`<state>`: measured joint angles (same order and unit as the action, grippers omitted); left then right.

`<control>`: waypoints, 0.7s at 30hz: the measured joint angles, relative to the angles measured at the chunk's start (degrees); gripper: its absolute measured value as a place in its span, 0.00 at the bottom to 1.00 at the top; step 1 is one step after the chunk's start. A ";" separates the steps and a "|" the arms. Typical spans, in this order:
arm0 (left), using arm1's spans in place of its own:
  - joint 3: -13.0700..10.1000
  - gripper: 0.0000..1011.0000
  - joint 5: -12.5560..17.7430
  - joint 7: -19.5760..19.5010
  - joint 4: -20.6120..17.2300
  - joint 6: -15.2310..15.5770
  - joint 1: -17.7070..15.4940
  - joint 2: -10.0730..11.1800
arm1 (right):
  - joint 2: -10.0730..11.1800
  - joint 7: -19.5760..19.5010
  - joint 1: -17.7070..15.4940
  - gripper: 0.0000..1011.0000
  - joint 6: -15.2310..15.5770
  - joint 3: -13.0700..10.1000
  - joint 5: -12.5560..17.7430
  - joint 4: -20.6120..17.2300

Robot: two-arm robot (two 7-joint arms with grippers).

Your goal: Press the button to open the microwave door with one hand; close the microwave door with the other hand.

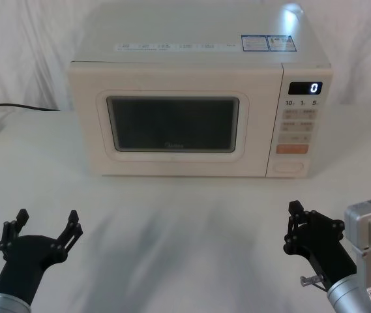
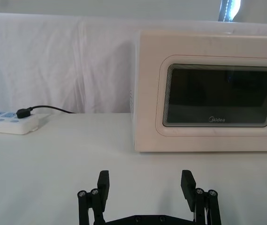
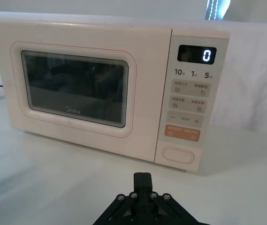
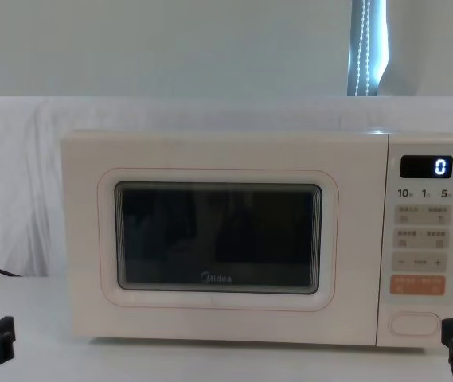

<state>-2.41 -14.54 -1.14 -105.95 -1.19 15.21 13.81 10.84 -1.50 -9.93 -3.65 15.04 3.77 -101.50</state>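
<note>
**Door shut, button untouched: the opening press comes first**

The microwave (image 1: 198, 111) stands at the back of the white table (image 1: 185, 228), squarely in front of the robot, its display showing a white 0. The microwave door (image 1: 175, 127) sits flush with the front of the oven, with no gap showing along its edge in the head view or the chest view, so it is closed. The button (image 1: 288, 166), the wide plain cream key at the bottom of the control panel, lies just under the orange key (image 1: 292, 149) at the oven's lower right corner.

Both arms hang low near the table's front edge, well apart from the oven. The left gripper (image 1: 42, 229) is at the left front with its fingers spread wide and nothing between them. The right gripper (image 1: 299, 225) is at the right front, roughly in line with the control panel; its fingers are drawn together into a single narrow tip and it holds nothing.

By my reading the task stands at its very beginning: neither step is done. The closed right gripper looks the natural choice for the press, since it faces the panel. The next move calls for it to travel forward and rise a little to meet the button squarely, staying clear of the orange key just above. The left gripper would then be free to push the door shut once it swings out, probably leftward.

A power strip (image 2: 9, 122) with a black plug lies at the far left of the table, clear of both arms.
</note>
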 joint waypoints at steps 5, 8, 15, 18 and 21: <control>-0.01 0.99 0.00 0.00 0.00 0.00 0.00 0.00 | -0.06 0.04 0.00 0.00 0.04 -0.05 -0.07 0.00; 0.00 0.99 0.00 0.00 0.00 0.00 0.00 0.00 | -0.50 0.41 0.05 0.00 0.37 -0.37 -0.68 0.00; -0.01 0.99 0.00 0.00 0.00 0.00 0.00 0.00 | -1.53 1.49 0.77 0.00 1.00 -1.17 -1.80 0.20; -0.01 0.99 0.00 0.00 0.00 0.00 0.00 0.00 | -2.18 1.58 1.50 0.00 2.07 -1.56 -2.45 0.61; -0.01 0.99 0.00 0.00 0.00 0.00 0.00 0.00 | -2.99 1.48 2.46 0.00 3.66 -2.02 -3.18 1.24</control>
<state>-2.42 -14.55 -1.14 -105.95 -1.19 15.21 13.81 7.85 -0.02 -7.46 0.01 13.02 0.59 -100.26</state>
